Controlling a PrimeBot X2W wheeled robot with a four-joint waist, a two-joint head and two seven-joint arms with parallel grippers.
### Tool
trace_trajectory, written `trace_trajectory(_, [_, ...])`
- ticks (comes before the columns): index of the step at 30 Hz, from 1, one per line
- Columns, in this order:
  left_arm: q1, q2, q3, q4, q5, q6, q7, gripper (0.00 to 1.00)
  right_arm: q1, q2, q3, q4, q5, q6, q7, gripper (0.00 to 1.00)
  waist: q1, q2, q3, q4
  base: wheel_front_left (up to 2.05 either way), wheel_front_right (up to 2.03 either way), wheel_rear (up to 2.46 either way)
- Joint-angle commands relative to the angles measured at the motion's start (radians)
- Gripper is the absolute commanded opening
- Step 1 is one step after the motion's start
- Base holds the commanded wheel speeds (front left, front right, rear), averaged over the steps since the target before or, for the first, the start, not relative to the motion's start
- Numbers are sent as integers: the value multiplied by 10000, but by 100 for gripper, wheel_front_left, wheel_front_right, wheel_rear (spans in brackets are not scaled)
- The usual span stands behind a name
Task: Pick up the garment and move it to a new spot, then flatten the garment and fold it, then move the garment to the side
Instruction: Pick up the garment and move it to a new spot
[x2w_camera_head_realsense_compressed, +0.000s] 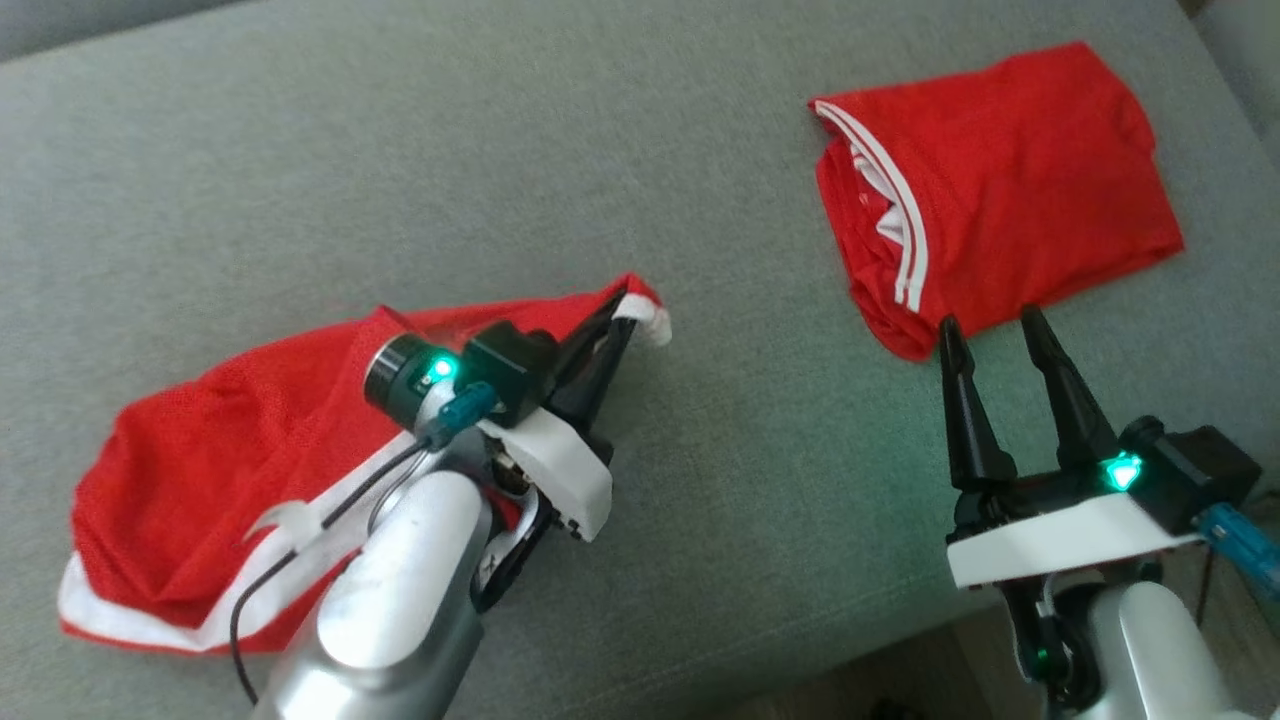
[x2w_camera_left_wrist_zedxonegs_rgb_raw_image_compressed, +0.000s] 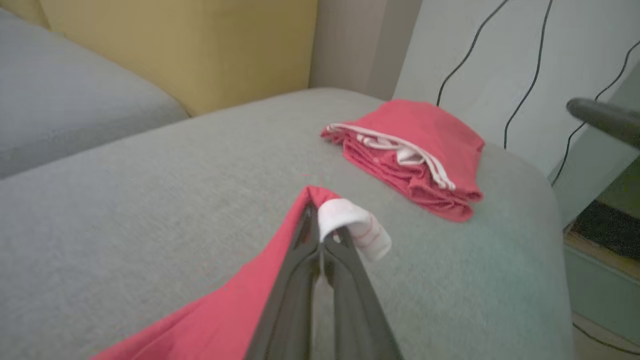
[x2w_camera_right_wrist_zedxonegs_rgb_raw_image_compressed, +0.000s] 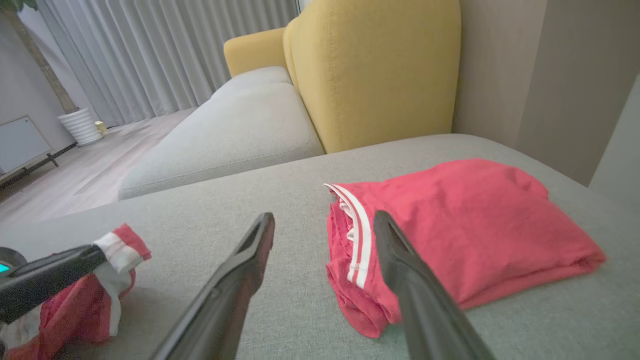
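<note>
The left pincer (x2w_camera_head_realsense_compressed: 617, 318) is clamped on a white-trimmed corner of the crumpled red garment (x2w_camera_head_realsense_compressed: 200, 470), which trails behind its fingers on the grey cushion (x2w_camera_head_realsense_compressed: 720, 470); the right pincer (x2w_camera_head_realsense_compressed: 988, 322) stands spread and empty, a folded red garment (x2w_camera_head_realsense_compressed: 1000, 180) just beyond its tips; the lift should clear the cushion before carrying, well wide of that pile

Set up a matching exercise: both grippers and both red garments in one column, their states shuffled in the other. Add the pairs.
1. left gripper
2. right gripper
3. folded garment
4. loose garment

A. open, empty
B. neatly stacked, on the robot's right
C. shut on a white-trimmed corner
D. crumpled, on the robot's left

Pairs: 1-C, 2-A, 3-B, 4-D
</note>
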Motion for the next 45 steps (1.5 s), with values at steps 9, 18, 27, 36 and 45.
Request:
trace_trajectory(9, [-624, 114, -113, 250, 105, -6, -687, 100, -493, -34, 145, 121, 57, 65, -286, 100, -1, 0, 127, 215, 0, 0, 0])
trace_trajectory(18, [356, 276, 648, -1265, -343, 814, -1184, 100, -459, -34, -42, 8, -365, 65, -5, 100, -1, 0, -650, 1264, 0, 0, 0])
trace_trajectory(27, [1531, 1031, 2461, -2282, -626, 2079, -1271, 100, -196, -34, -183, -281, -781, 65, 416, 100, -1, 0, -1253, 2238, 0, 0, 0])
trace_trajectory(36, [2665, 1553, 3417, -2835, -813, 2320, -1276, 100, 88, -34, -314, -425, -955, 65, 707, 100, -1, 0, -1648, 2671, 0, 0, 0])
trace_trajectory(45, [3705, 1875, 3420, -3065, -744, 2385, -1253, 100, 612, -34, -378, -549, -1101, 65, 952, 100, -1, 0, -2138, 2616, 0, 0, 0])
